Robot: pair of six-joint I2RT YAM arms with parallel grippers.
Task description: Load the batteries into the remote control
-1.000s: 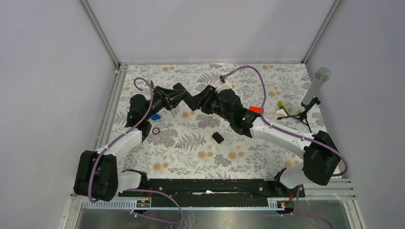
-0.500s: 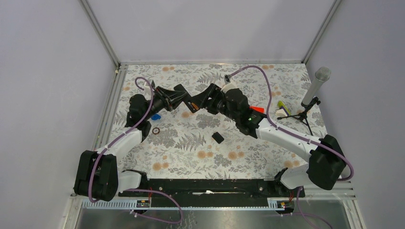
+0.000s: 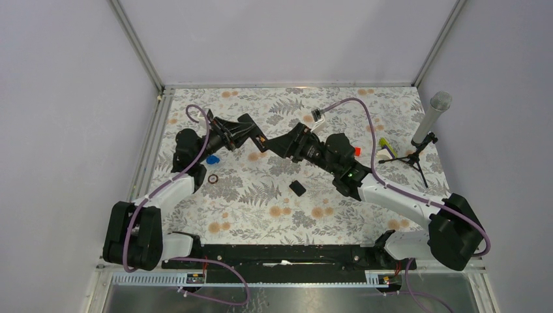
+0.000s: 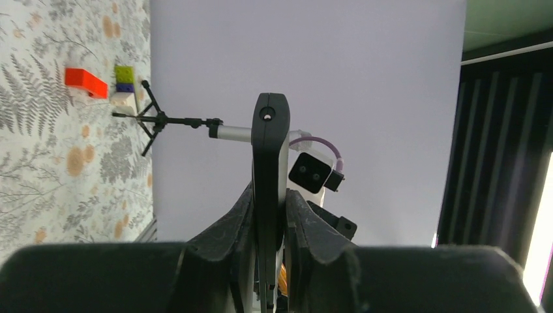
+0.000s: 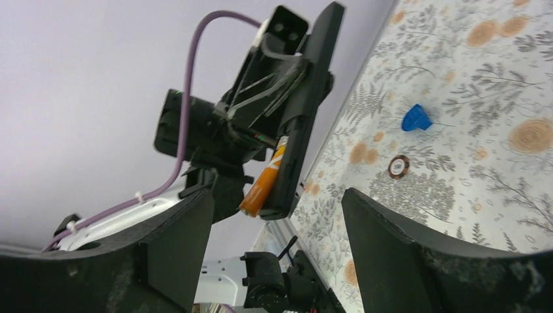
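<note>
Clamping remote control [image 4: 269, 137]: left tool [image 4: 270, 210] | orange battery [image 5: 264, 184] partly inside | right tool [image 5: 277, 218] apart, empty

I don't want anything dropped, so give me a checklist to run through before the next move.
1. Left gripper clamped on the remote control: ok.
2. Right gripper open, empty and apart from the remote control: ok.
3. Orange battery partly in the open bay: ok.
4. Orange battery fully seated: not yet.
5. Second battery located: cannot tell, none in view.
6. Back cover off, lying on the table: ok.
</note>
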